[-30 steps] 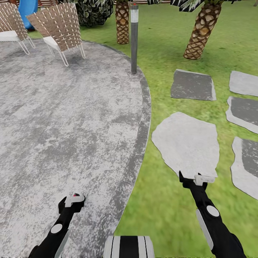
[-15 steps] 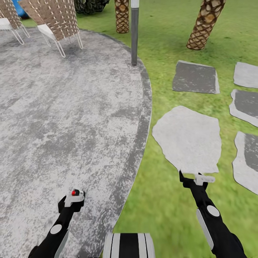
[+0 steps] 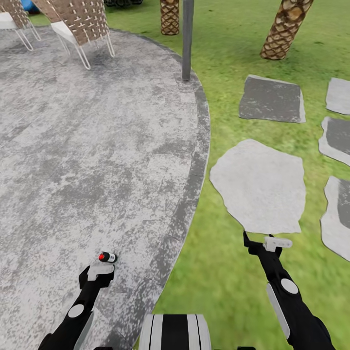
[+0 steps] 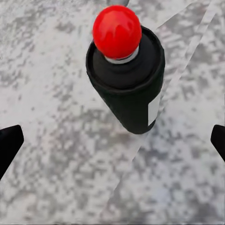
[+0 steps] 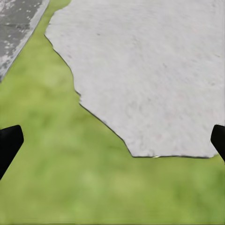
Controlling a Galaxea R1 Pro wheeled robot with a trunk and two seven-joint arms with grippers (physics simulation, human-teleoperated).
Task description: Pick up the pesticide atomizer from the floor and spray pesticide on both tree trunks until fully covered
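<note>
Matt black atomizer, glossy red cap

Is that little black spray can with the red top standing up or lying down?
Standing up: the spray can stands upright on the grey patio.
</note>
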